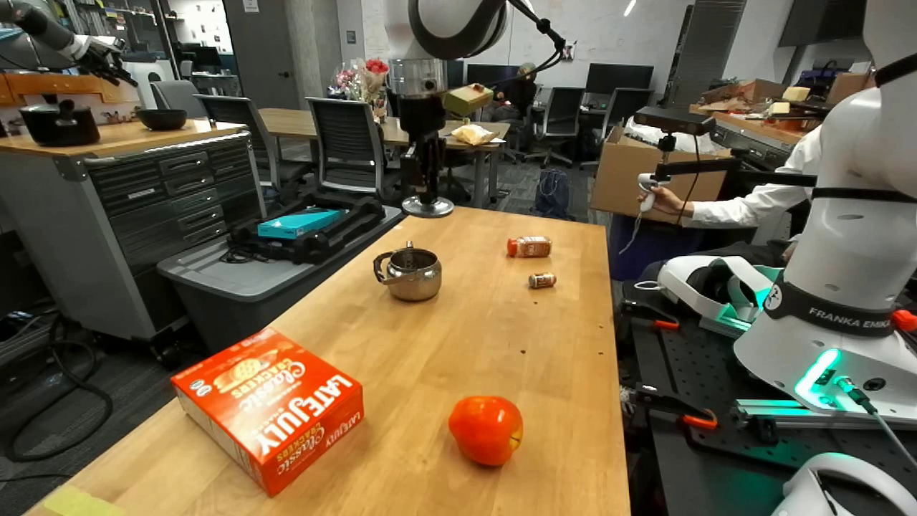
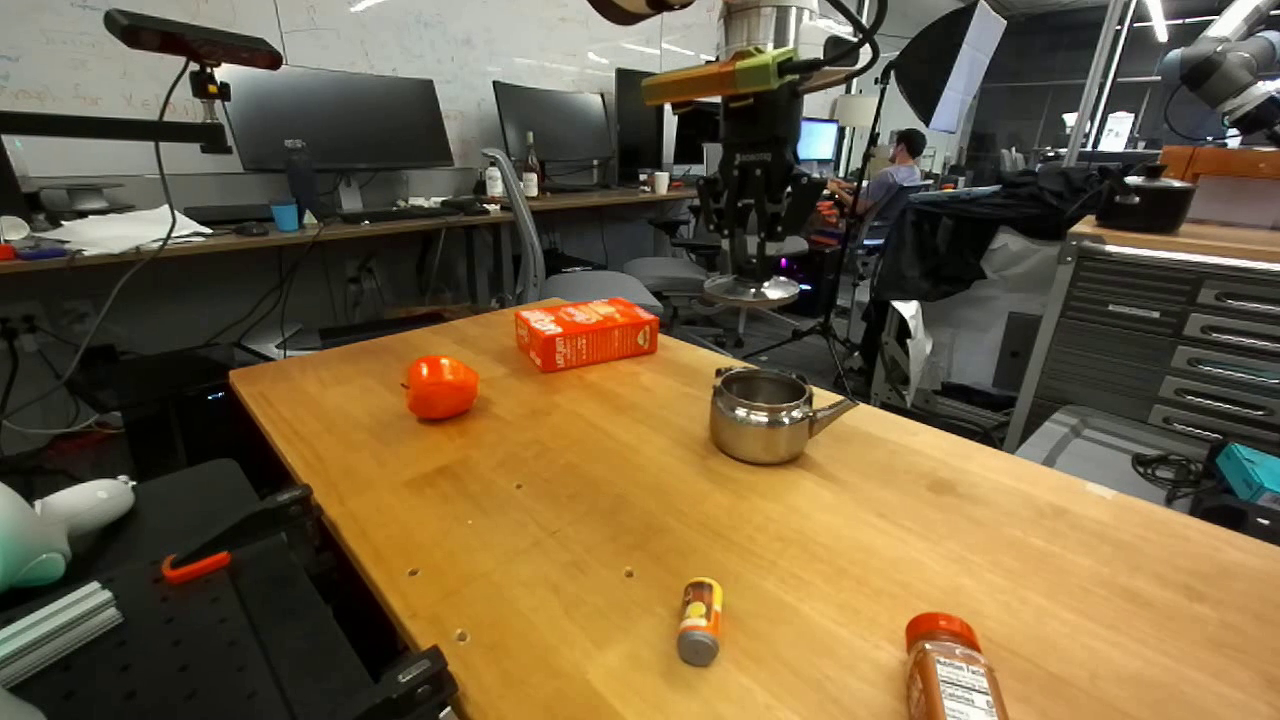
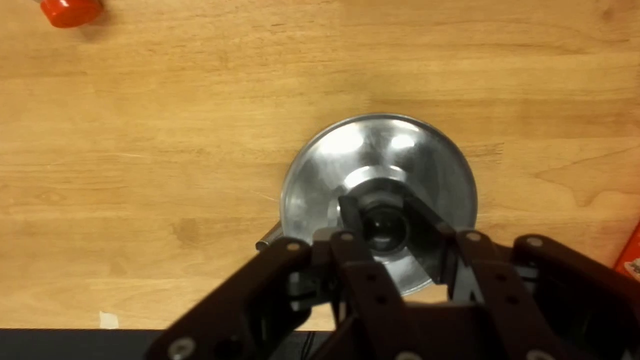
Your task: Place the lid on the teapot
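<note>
The lid, a round silver disc with a dark knob, hangs about level in the air in both exterior views [image 1: 428,209] [image 2: 752,292]. My gripper [image 1: 427,192] is shut on its knob; the wrist view shows the fingers [image 3: 382,225] on either side of the knob and the lid [image 3: 380,135] below them. The teapot, a small squat silver pot, stands upright on the table with its top open in both exterior views [image 1: 415,279] [image 2: 758,425]. The lid is above it, with a gap between. In the wrist view the lid hides the teapot except for its spout [image 3: 270,236].
On the wooden table [image 1: 494,322] are an orange-red ball-like fruit [image 1: 486,430], a red cracker box [image 1: 272,408], a spice bottle [image 1: 530,247] and a small cylinder [image 1: 542,280]. The teapot stands near a long table edge, beside a grey bin [image 1: 236,283].
</note>
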Motion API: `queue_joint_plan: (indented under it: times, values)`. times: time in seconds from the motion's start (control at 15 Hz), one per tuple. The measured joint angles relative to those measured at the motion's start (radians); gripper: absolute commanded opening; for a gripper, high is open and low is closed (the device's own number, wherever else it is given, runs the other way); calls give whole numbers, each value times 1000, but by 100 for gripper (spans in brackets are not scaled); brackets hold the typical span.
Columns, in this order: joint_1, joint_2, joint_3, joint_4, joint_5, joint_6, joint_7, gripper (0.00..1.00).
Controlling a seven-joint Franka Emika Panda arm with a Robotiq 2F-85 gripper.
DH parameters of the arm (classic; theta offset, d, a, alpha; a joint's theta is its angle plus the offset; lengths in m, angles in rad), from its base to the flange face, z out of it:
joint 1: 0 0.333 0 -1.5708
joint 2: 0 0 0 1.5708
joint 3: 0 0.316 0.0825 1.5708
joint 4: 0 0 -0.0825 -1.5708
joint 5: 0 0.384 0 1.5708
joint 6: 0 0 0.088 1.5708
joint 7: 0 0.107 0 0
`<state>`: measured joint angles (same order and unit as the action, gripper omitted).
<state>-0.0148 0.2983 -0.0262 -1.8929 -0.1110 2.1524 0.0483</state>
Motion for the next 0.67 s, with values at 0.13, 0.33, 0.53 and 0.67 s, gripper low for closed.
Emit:
queue_joint_plan:
  times: [0.13,0.33,0.53,0.67]
  values:
    - [-2,16,0,18,9,2,3,7]
    - [-9,39,-2,47,27,3,7,7]
    - [-19,63,-3,78,51,5,7,7]
    - [-25,82,-4,99,60,5,8,7]
